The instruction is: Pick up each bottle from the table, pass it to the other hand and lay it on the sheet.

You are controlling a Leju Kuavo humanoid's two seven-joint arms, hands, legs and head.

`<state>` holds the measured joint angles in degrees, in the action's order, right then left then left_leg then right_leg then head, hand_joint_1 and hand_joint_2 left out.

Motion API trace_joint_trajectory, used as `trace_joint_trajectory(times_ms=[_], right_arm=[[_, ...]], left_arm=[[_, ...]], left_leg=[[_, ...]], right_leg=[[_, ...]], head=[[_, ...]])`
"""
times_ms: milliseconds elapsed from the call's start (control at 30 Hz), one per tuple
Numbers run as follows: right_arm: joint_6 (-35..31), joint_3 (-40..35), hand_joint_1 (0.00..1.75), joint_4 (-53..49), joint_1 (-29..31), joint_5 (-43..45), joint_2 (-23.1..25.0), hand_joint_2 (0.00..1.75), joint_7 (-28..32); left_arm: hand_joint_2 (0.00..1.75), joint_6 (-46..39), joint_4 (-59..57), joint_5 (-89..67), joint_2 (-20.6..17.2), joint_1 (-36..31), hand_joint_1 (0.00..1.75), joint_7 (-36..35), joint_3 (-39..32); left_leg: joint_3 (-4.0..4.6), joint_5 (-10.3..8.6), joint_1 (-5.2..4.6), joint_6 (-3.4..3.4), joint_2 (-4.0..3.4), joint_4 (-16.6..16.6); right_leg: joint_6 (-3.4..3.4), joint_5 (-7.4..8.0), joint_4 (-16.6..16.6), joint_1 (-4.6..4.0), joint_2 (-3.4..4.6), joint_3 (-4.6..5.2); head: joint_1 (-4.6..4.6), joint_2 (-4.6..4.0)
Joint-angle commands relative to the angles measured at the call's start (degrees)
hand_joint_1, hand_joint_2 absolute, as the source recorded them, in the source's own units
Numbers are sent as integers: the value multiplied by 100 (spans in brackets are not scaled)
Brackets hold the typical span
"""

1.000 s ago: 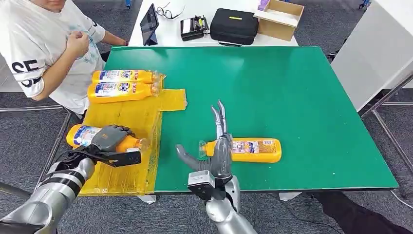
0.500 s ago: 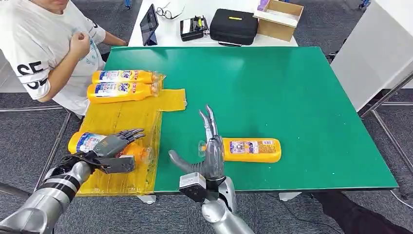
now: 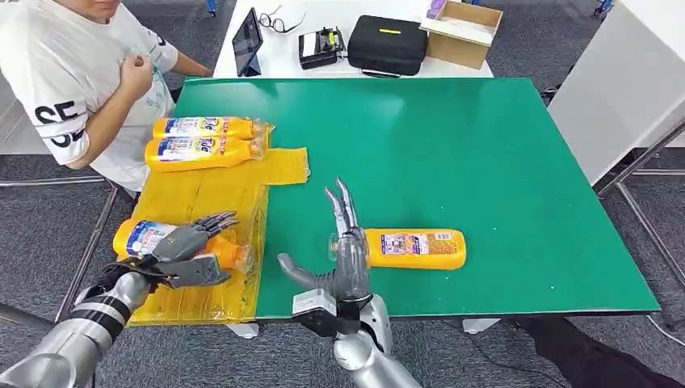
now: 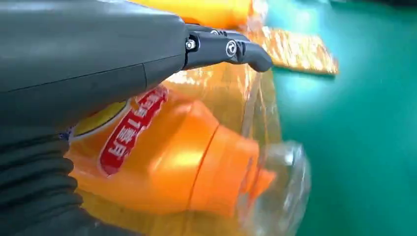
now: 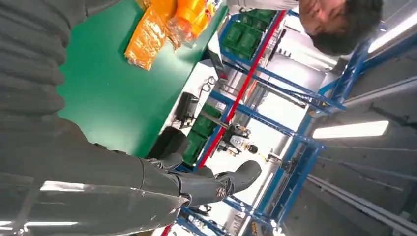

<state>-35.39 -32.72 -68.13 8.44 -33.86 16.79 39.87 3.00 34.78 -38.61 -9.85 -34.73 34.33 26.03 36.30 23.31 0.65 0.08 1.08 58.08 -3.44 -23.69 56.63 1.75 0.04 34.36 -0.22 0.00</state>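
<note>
Bottle (image 4: 162, 162) under spread left hand (image 3: 190, 242), seemingly released | right hand (image 3: 343, 242) spread, empty

Three bottles (image 3: 202, 139) on sheet (image 3: 202, 202) at table's (image 3: 485, 145) left, fourth bottle (image 3: 413, 248) right of sheet

- Green table (image 3: 501, 162): wide bare stretch on far + right side, free passage.
- Near edge: lone bottle (image 3: 412, 248) lying flat, right hand (image 3: 343, 242) upright at its cap end.
- Yellow sheet (image 3: 210, 194): far end taken by two bottles (image 3: 202, 139); near end by left hand (image 3: 190, 242) over a bottle (image 3: 145, 237); mid strip bare.
- Person (image 3: 73, 81) close at far-left corner.
</note>
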Motion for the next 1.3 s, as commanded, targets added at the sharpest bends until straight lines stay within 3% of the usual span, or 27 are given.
trace_joint_trajectory(times_ms=[33, 100, 300, 367, 533, 567, 700, 767, 833, 900, 1000, 1167, 1300], right_arm=[[-461, -112, 0, 548, -1, -25, 268, 175, -202], [-461, -211, 0, 705, 51, -80, 313, 175, -275], [-461, -201, 0, 704, 32, -99, 321, 175, -263], [-461, -317, 0, 871, 109, -43, 321, 175, -307], [-335, -634, 0, 1179, 351, 133, 149, 175, -525], [-77, -605, 0, 1009, 402, 245, -6, 175, -724], [1162, -181, 0, 139, 467, 341, -671, 175, -1616], [1540, 22, 0, -150, 543, -284, -1072, 175, -2116], [1087, 237, 0, -475, 485, -1537, -1330, 175, -2617], [1556, 369, 0, -828, 397, -1930, -1610, 175, -3034], [1933, 399, 0, -962, 356, -2383, -1849, 175, -3402], [2565, 82, 0, -840, 416, -2383, -1916, 175, -3670], [2605, 57, 0, -738, 487, -2374, -1944, 175, -3697]], left_arm=[[0, -1332, 461, 834, 977, 280, 0, -491, -1709], [0, -1875, 741, 1234, 1187, 223, 0, -388, -2541], [0, -1801, 833, 1214, 1168, 218, 0, -408, -2633], [0, -2362, 893, 1508, 1361, 201, 0, -95, -3256], [0, -3001, 1235, 1792, 1513, 40, 0, 487, -3888], [175, -3014, 1433, 1865, 1548, 137, 0, 538, -3930], [175, -3176, 2104, 1745, 1645, 674, 0, 449, -3731], [175, -2767, 2350, 1870, 1702, 990, 0, 222, -3596], [175, -2303, 2425, 1783, 1706, 1366, 0, -41, -3384], [175, -1962, 2374, 1694, 1770, 1828, 0, -80, -3188], [175, -1920, 2216, 1323, 1864, 2178, 0, -16, -2986], [175, -1785, 2266, 1084, 1883, 2293, 0, -65, -2888], [175, -1758, 2228, 1078, 1887, 2267, 0, -76, -2894]], left_leg=[[-20, 11, 8, 3, 2, 1], [-10, 10, 9, 3, 4, 3], [-2, 7, 8, 2, 5, 5], [-2, 11, 11, 1, -3, 10], [-1, 10, 14, 3, -10, 8], [4, 5, 9, 2, -7, 4], [-3, 4, 6, 4, -4, -1], [-17, 10, 8, 8, -5, -2], [-6, 2, 0, 9, 4, -6], [-29, 11, -2, 15, 1, -9], [-41, 22, -3, 16, -8, -7], [-7, 18, -12, 11, 1, 3], [-5, 17, -6, 9, -4, 4]], right_leg=[[21, -10, -8, -13, -11, -29], [19, -8, -6, -12, -8, -22], [16, -6, -3, -11, -8, -13], [20, -7, 0, -15, -2, -12], [15, -4, -2, -18, 5, -7], [11, -2, 0, -11, 4, 0], [11, -2, -7, -7, -3, -8], [18, -5, -15, -12, -5, -28], [6, -1, -15, -3, -9, -14], [12, -7, -25, -2, -9, -42], [18, -12, -30, 2, -1, -54], [14, -11, -15, 5, -8, -16], [16, -8, -13, -2, -5, -11]], head=[[0, 0], [0, 0], [0, 0], [0, 0], [0, 0], [0, 0], [0, 0], [0, 0], [0, 0], [0, 0], [0, 0], [2, 0], [0, 0]])
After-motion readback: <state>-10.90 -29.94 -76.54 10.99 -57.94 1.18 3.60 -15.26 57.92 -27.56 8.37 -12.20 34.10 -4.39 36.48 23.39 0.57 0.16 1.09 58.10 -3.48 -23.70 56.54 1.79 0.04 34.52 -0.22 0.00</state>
